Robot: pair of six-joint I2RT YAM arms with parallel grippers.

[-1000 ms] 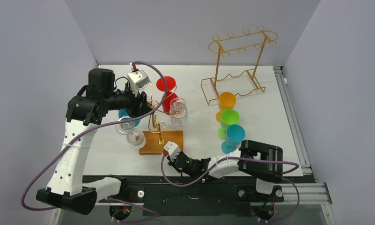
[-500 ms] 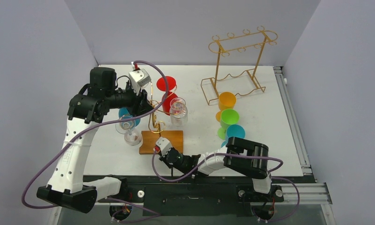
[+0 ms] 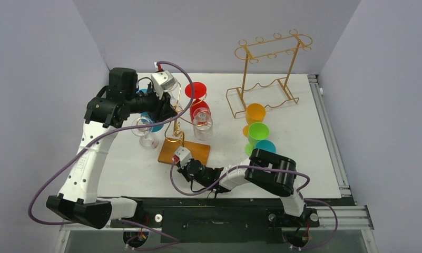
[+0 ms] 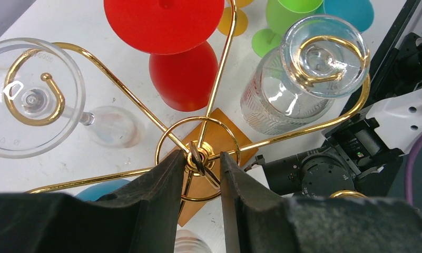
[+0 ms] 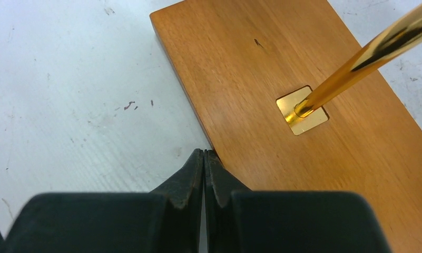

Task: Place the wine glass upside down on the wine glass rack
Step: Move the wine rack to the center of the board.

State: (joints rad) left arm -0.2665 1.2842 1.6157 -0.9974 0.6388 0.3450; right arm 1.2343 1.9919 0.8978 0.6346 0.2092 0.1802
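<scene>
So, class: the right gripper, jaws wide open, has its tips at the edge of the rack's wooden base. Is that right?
No: the right gripper is shut, its jaws pressed together, as the right wrist view shows. Its tips are indeed at the edge of the wooden base of the wine glass rack.

No readable text; embossed marks on wine glass foot [image 4: 19, 132] illegible.

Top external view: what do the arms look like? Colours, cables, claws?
Left arm: long white links, black joint housings. Right arm: white links, black joint housings too. A purple cable runs along each; a small white box sits at each wrist. Left claw and right claw: matte black fingers.
</scene>
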